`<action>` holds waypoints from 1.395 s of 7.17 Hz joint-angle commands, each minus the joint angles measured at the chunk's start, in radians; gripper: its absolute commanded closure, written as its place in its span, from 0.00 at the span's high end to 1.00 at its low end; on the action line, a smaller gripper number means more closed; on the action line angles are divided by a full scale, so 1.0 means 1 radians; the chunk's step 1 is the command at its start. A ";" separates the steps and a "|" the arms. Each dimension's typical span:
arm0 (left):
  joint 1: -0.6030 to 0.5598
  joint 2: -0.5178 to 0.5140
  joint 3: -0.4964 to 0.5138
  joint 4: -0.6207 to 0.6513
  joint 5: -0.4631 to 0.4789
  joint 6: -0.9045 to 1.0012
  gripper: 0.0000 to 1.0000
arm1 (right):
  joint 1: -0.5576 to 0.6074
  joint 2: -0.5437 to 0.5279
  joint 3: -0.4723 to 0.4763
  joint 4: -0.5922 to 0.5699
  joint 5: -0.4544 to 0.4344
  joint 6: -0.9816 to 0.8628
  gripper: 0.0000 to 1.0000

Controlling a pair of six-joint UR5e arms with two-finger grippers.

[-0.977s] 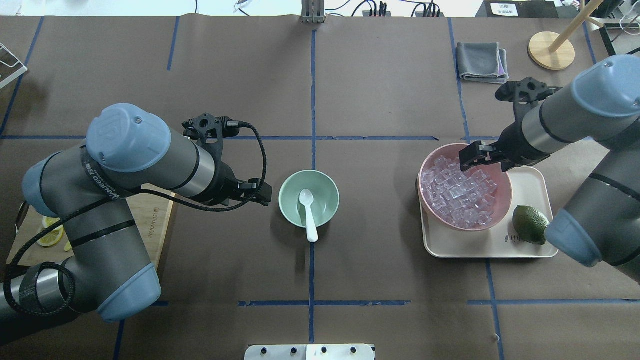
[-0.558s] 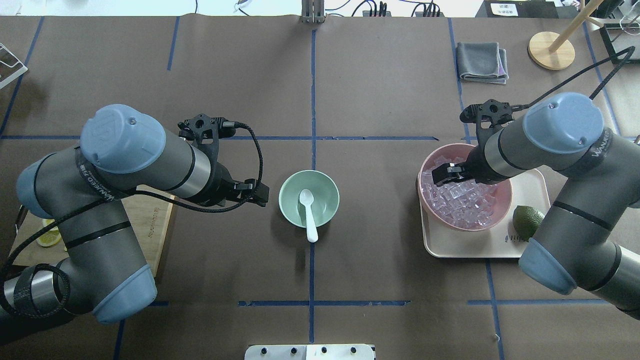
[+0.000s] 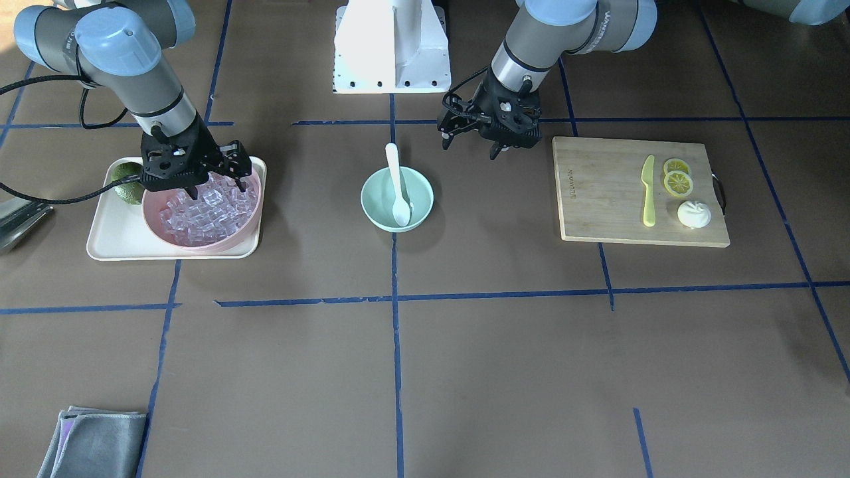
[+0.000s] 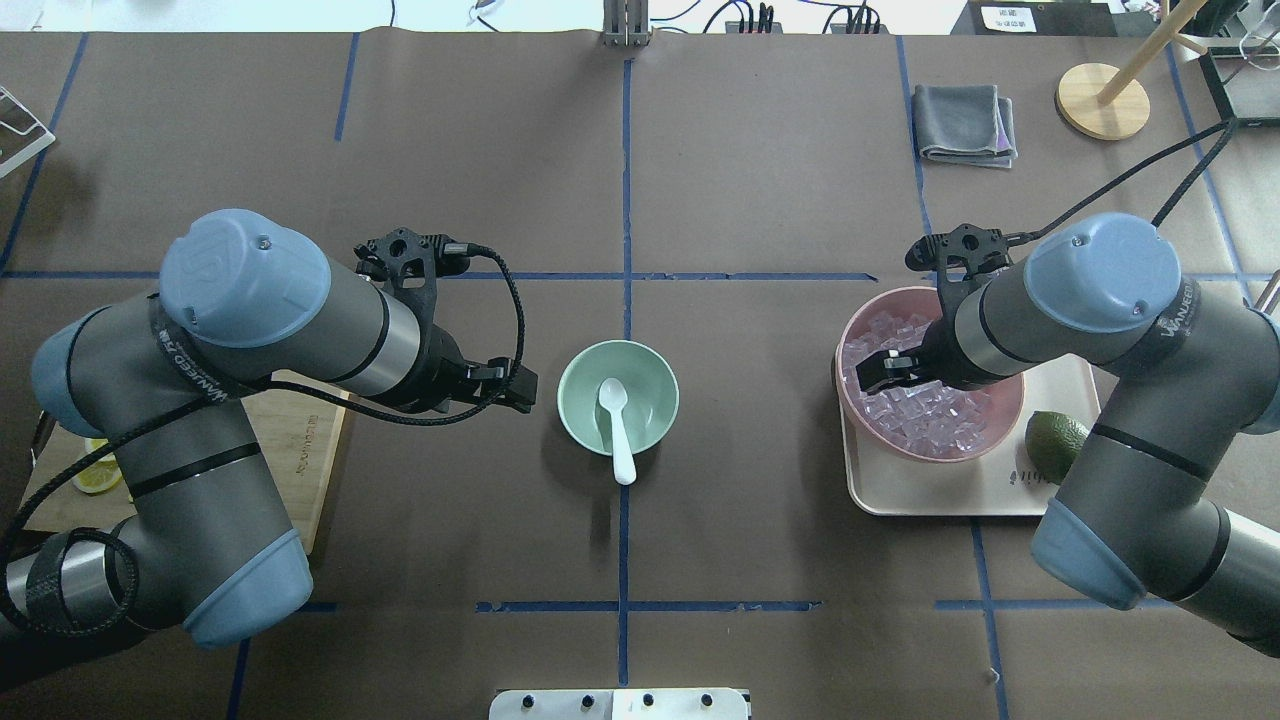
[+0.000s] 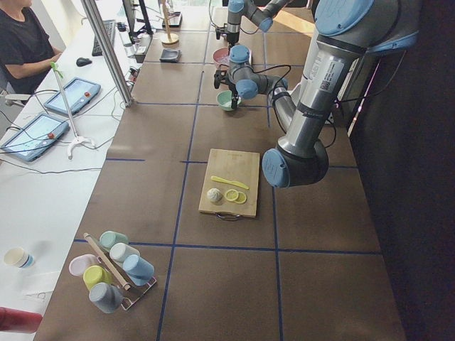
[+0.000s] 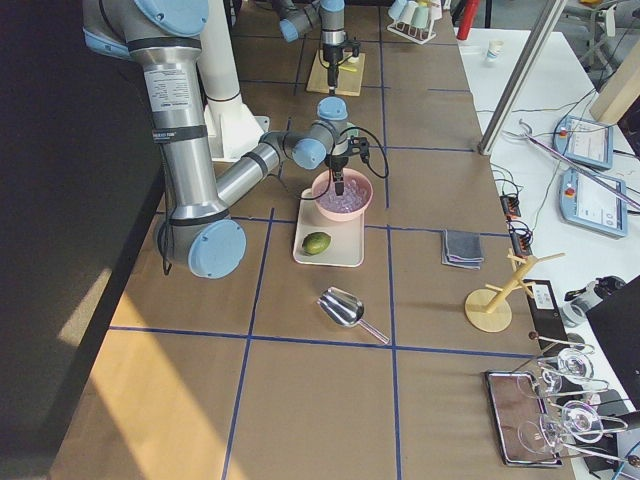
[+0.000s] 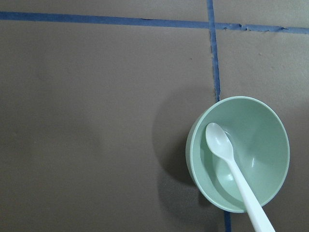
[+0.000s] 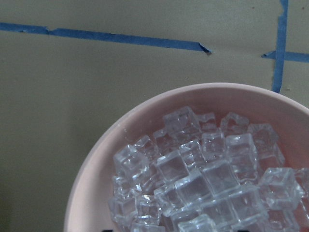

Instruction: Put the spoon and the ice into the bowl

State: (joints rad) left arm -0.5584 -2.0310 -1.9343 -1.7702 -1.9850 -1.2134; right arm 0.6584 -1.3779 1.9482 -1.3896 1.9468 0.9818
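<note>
Spoon (image 4: 617,428) is in the mint bowl (image 4: 655,400): head down inside, handle leaning on the rim on the robot's side, end poking out past it. Bowl sits mid-table on the centre tape line. Ice (image 4: 925,418) is piled in the pink bowl (image 3: 199,244), on the cream tray (image 3: 113,240) to the right, with a lime (image 4: 1052,440) beside it on the tray. Left gripper (image 3: 469,147) hovers just left of the mint bowl, jaws wide, holding nothing. Right gripper (image 3: 218,189) is down over the ice pile, jaws wide, tips at the cubes; can't tell if one sits between them. Cutting board (image 3: 597,199) with the yellow-green knife (image 3: 647,192) is far left.
</note>
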 commanded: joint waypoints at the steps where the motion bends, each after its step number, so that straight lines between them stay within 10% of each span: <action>1: -0.002 0.000 -0.002 0.000 0.000 0.000 0.93 | 0.000 -0.004 -0.002 -0.002 -0.002 0.000 0.79; 6: -0.002 0.000 -0.006 0.000 0.000 0.000 0.93 | 0.000 -0.021 0.003 -0.002 0.000 0.000 0.00; 10: -0.005 0.000 -0.018 0.000 0.002 0.000 0.93 | 0.013 0.040 0.066 -0.006 0.007 0.032 0.00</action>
State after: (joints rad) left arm -0.5612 -2.0310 -1.9441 -1.7702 -1.9846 -1.2134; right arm 0.6711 -1.3737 1.9912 -1.3942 1.9540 0.9964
